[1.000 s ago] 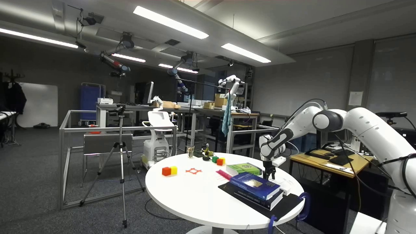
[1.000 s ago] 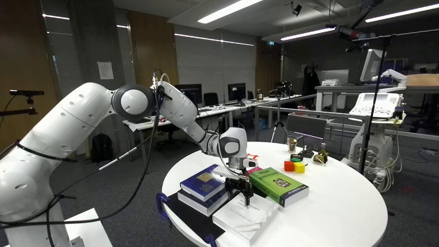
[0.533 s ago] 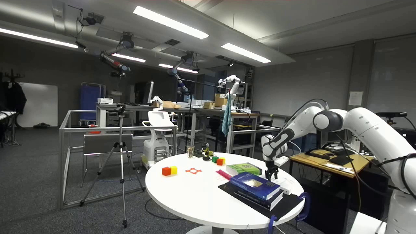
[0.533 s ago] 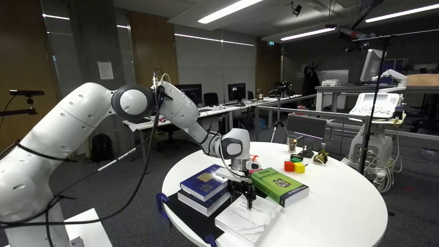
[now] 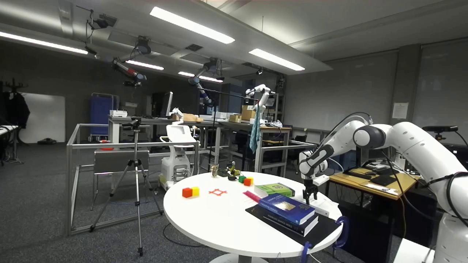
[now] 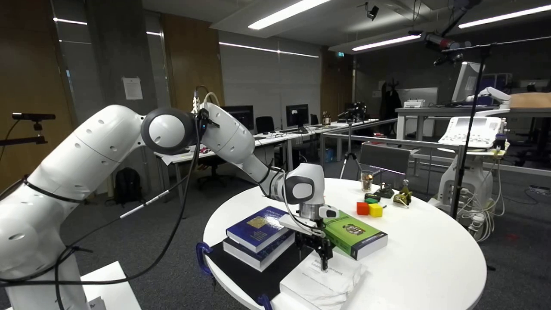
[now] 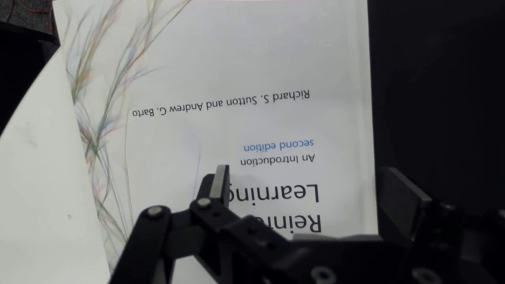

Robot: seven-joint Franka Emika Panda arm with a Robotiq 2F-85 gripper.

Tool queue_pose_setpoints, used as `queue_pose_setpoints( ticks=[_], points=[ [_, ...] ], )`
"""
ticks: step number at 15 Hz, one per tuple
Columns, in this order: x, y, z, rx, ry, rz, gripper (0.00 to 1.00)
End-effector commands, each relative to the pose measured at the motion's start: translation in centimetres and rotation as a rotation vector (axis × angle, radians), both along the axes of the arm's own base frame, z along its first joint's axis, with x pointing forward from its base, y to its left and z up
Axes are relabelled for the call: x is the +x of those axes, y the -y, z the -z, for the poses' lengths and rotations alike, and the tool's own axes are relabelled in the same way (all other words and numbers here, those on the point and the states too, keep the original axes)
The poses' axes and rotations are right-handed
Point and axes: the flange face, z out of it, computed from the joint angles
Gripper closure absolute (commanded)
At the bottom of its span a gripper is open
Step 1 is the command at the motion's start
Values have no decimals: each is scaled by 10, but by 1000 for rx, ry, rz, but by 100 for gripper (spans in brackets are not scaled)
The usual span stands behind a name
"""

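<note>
the white book (image 7: pixel 232 126) lies under one of the wide-apart, empty fingers (image 7: pixel 219 184), the other beyond its edge.

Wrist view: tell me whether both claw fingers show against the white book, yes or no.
No, one finger of the claw shows against the white book, the other finger past its edge against the black mat.

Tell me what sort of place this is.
Probably a robotics research lab: a white robot arm extends over a round table, another arm hangs overhead, and a tripod stands nearby.
</note>
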Motion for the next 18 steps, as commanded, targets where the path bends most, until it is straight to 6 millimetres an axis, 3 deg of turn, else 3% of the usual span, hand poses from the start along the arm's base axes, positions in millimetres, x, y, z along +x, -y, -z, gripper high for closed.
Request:
queue_pose_setpoints(
  ticks=[1, 9, 18],
  points=[
    [2, 26, -9, 0, 20, 23, 0],
    [5, 47, -18, 12, 58, 71, 0],
    [35, 13, -26, 26, 93, 9, 0]
  ],
)
